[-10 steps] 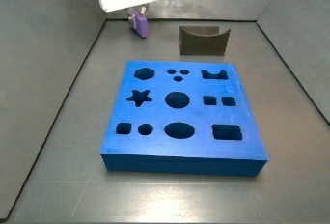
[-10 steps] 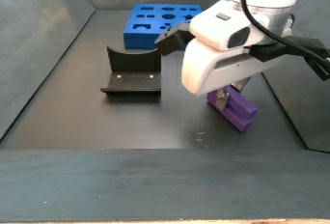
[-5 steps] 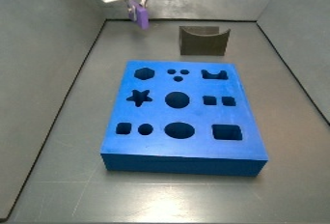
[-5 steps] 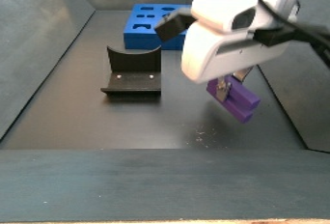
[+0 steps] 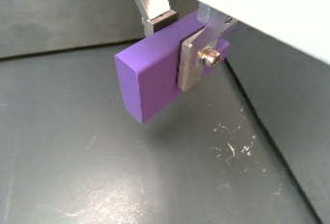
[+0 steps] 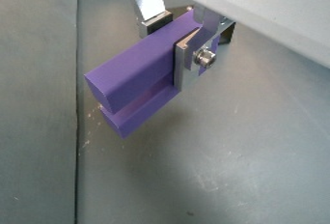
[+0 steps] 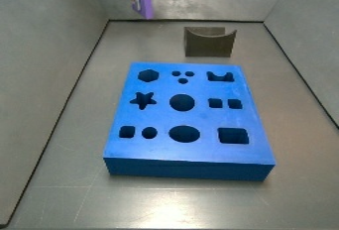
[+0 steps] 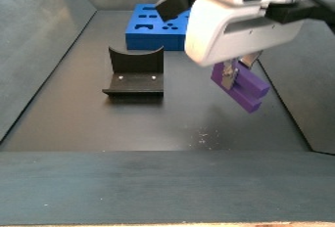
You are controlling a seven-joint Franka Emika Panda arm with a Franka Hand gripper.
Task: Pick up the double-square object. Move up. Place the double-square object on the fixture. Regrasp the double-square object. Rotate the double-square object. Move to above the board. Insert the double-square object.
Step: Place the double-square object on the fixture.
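My gripper (image 5: 178, 37) is shut on the light-purple double-square object (image 5: 152, 78), which hangs clear above the grey floor in both wrist views (image 6: 135, 85). Silver fingers (image 6: 184, 57) clamp its upper end. In a side view the object (image 8: 242, 89) hangs under the white gripper body (image 8: 236, 25), to the right of the dark fixture (image 8: 132, 74). In a side view the object (image 7: 145, 4) is at the far back, left of the fixture (image 7: 209, 42). The blue board (image 7: 188, 118) with its shaped holes lies mid-floor.
Grey tray walls (image 7: 73, 65) slope up round the floor on both sides and at the back. Scuff marks (image 5: 238, 143) show on the floor below the object. The board's far end (image 8: 153, 23) shows behind the fixture.
The gripper has risen with the double-square object in it; the object has lifted off the floor and now hangs higher. Fixture and board have not moved.
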